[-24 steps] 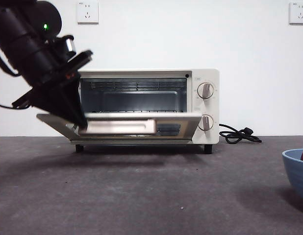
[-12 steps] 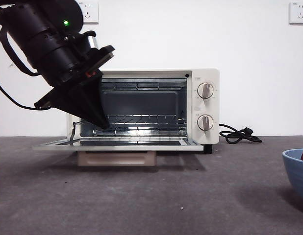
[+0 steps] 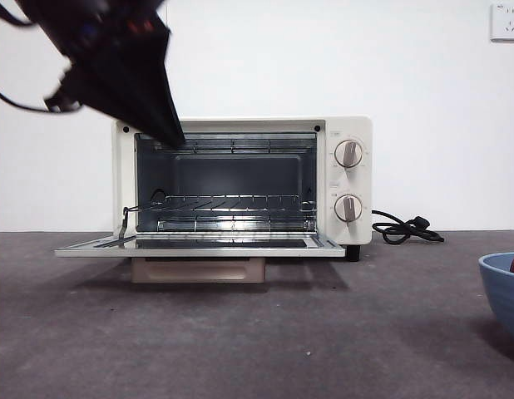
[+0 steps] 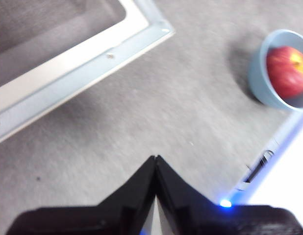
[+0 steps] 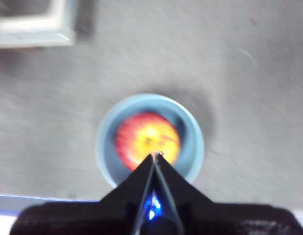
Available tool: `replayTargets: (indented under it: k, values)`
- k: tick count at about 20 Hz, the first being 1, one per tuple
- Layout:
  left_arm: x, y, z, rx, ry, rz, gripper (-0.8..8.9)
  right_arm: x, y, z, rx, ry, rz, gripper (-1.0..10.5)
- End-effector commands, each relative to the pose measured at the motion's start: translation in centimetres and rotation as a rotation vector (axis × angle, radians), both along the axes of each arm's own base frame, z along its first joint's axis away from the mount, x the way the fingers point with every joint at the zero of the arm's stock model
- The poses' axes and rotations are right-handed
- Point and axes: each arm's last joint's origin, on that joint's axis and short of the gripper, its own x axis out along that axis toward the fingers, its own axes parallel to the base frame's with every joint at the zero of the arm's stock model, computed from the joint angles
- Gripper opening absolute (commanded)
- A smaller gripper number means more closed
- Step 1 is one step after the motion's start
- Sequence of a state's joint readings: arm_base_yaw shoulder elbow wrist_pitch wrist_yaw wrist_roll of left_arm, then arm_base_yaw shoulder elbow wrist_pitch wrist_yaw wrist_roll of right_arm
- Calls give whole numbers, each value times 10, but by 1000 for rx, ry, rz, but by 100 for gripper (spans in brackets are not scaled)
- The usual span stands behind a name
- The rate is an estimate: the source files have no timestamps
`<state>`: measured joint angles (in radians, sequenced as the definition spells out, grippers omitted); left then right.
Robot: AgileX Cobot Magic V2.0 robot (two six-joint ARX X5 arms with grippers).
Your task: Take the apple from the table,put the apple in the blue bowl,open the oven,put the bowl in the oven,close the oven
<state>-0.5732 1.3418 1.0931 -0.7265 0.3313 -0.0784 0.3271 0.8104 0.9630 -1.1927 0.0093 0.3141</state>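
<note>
Dark grey speckled table [image 3: 257, 332]; white wall [image 3: 423, 83] behind; oven [image 3: 240, 183] door flat open; apple [image 5: 147, 138] in blue bowl [image 5: 193, 147] at 3 o'clock; left gripper [image 4: 155, 159] and right gripper [image 5: 154, 155] both pinched together, empty.

I see the oven [image 3: 240, 183] with its door [image 3: 199, 246] dropped flat and the wire rack exposed. A black gripper [image 3: 170, 129] hangs before its upper left corner. The blue bowl [image 3: 502, 291] sits at the right edge.
</note>
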Motion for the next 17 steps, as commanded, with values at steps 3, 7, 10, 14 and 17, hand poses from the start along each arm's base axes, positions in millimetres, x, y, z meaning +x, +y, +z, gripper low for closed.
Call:
replayTargets:
  k: [3,7,10,14,17]
  values:
    - [-24,13,19,-6,-31,-26,-5,13,3,-9,-90,88,14,1]
    - [-43,25,32,-3,-33,-30,-5,21,5,-15,-115,136,32,2]
    - [-58,36,39,9,-23,-37,-5,24,3,-21,-131,200,18,2]
    - [-82,52,52,7,-60,-29,-5,34,-9,-30,-134,242,-29,2]
    - [-96,61,61,-30,-116,-28,-5,44,-17,-44,-102,328,-19,27]
